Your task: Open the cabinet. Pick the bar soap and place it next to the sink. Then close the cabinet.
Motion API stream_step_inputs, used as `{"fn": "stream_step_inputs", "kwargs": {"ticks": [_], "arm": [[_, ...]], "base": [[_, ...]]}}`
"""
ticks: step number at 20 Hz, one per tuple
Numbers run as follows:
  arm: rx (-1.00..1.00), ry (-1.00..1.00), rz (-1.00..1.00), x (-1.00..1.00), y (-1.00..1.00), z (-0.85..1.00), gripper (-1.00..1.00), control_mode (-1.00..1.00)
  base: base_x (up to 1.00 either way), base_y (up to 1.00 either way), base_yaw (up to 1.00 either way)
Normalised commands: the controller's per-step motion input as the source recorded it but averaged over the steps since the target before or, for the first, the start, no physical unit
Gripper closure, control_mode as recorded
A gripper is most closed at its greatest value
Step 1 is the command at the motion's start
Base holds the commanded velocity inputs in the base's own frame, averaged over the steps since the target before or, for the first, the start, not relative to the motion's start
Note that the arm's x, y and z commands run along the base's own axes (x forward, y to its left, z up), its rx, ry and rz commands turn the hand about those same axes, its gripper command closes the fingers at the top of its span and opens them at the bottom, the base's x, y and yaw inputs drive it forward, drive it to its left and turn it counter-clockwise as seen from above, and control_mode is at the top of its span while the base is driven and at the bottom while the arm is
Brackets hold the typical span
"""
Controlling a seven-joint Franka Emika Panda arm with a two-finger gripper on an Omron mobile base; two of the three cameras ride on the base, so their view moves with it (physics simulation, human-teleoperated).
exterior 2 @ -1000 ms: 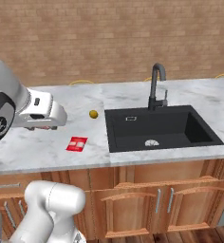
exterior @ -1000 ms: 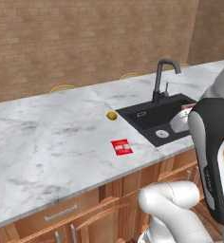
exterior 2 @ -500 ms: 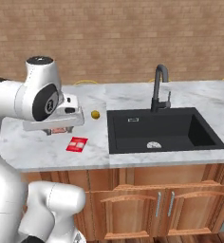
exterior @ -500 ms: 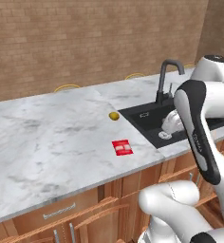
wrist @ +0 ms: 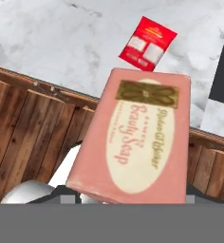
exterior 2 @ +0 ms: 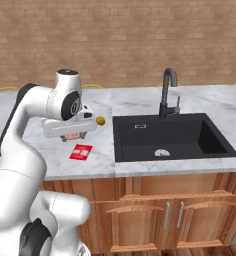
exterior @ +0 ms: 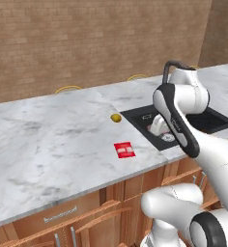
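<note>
Between the fingers of the end effector (exterior 2: 72, 135) we see a pink carton lettered "Beauty Soap", the bar soap (wrist: 137, 137); the fingers are closed on it and carry it clear of the bench (exterior 2: 140, 102). Over the last second the arm has brought the hand forward, toward the bench. In the right base view it now hangs just left of the basin's edge. Directly below and slightly ahead of the carton lies a red packet (wrist: 148, 42), flat on the marble and untouched. A small yellow fruit (exterior 2: 100, 120) sits a little farther back, near the sink's corner. We judge the carry to be still under way: the soap is still high near the bench's front edge, so it must go farther forward before lowering and release. The spot chosen should avoid the red packet and the bench's front edge. Closing the cabinet would follow.
</note>
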Motion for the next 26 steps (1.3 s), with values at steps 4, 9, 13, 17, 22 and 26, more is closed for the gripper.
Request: {"fn": "stream_step_inputs", "kwargs": {"ticks": [4, 9, 13, 17, 22, 26], "arm": [[0.0, 0.11, 0.05, 0.79, 0.17, -0.51, 1.0, -1.0], [0.0, 0.11, 0.03, 0.6, 0.09, -0.69, 1.0, -1.0], [0.0, 0.04, 0.01, 0.54, 0.0, -0.36, 1.0, -1.0], [0.0, 0.03, 0.0, 0.59, 0.0, -0.36, 1.0, -1.0], [0.0, 0.06, 0.0, 0.71, 0.0, -0.4, 1.0, -1.0], [0.0, 0.08, 0.0, 0.73, 0.0, -0.47, 1.0, -1.0]], "base": [[0.0, 0.0, 0.0], [0.0, 0.0, 0.0], [0.0, 0.0, 0.0], [0.0, 0.0, 0.0], [0.0, 0.0, 0.0], [0.0, 0.0, 0.0]]}}
